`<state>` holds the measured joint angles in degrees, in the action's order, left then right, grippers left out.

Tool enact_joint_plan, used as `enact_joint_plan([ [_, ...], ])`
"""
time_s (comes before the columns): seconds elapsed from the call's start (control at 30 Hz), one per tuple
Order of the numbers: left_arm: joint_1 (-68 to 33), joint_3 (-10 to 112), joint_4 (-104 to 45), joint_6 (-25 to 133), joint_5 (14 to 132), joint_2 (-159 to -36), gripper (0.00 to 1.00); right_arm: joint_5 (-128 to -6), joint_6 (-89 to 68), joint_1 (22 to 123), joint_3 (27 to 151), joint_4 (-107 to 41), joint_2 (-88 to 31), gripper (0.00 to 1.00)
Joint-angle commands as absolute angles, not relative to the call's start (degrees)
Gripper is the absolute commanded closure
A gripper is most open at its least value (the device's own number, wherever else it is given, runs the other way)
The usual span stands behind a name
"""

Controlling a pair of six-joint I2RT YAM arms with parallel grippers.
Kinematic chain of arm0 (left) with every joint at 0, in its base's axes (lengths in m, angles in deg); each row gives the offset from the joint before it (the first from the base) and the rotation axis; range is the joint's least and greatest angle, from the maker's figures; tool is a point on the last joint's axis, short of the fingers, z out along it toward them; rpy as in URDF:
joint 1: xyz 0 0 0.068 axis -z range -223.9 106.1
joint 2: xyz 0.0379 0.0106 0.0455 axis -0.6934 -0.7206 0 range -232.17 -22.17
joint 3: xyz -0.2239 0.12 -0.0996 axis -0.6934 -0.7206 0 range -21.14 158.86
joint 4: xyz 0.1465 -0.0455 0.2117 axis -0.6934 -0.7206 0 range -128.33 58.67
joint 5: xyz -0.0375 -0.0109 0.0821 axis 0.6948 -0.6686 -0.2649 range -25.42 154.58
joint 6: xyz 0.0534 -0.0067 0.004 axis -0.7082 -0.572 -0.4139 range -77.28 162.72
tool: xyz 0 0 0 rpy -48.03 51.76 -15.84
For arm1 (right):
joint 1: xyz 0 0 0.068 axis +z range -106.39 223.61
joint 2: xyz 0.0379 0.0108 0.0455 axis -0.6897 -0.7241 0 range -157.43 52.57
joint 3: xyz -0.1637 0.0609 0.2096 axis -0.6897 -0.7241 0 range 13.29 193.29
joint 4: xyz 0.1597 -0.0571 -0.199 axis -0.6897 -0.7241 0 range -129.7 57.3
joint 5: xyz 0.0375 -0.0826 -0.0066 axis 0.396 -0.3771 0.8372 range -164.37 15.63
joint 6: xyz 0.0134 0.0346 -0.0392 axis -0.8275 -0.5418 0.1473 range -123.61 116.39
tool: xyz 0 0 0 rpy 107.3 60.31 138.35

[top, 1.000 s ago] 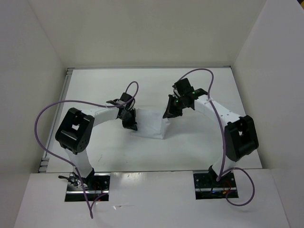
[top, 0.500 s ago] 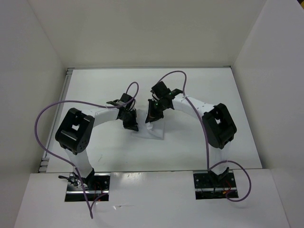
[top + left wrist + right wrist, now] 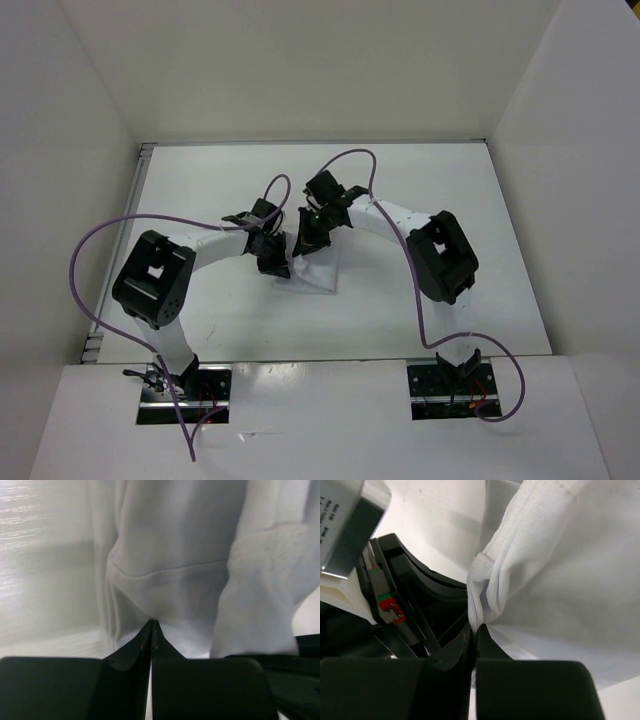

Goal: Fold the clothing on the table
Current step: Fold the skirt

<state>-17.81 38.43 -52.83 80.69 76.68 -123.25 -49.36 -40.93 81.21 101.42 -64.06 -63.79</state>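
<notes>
The clothing (image 3: 312, 272), a small white garment, lies bunched near the middle of the table (image 3: 420, 190). My left gripper (image 3: 276, 262) is shut on its left edge; in the left wrist view the fabric (image 3: 175, 570) pinches into the black fingertips (image 3: 151, 627). My right gripper (image 3: 302, 242) is shut on another edge, held close beside the left one. In the right wrist view a bunched hem (image 3: 485, 580) runs down into the closed fingertips (image 3: 474, 627), and the left gripper's black body (image 3: 405, 590) sits just to the left.
White upright walls (image 3: 80, 120) enclose the table on three sides. Purple cables (image 3: 100, 240) loop off both arms. The two arm bases (image 3: 180, 385) sit at the near edge. Bare tabletop shows around the garment.
My right gripper has swung left across the table, carrying its edge of the clothing over toward the left gripper. The garment is now narrower. The left gripper has barely moved.
</notes>
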Motion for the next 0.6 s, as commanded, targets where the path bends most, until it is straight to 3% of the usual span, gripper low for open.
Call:
enact_joint_plan([
  [0.0, -17.5, 37.4, -52.7, 81.6, 77.1, -121.0, 0.97, -47.3, -41.3, 82.7, 105.2, -61.4, -65.4, 1.0],
  [0.57, -18.4, 37.7, -55.9, 81.6, 74.3, -116.6, 0.97, -44.5, -41.8, 85.0, 105.2, -58.9, -67.6, 1.0],
])
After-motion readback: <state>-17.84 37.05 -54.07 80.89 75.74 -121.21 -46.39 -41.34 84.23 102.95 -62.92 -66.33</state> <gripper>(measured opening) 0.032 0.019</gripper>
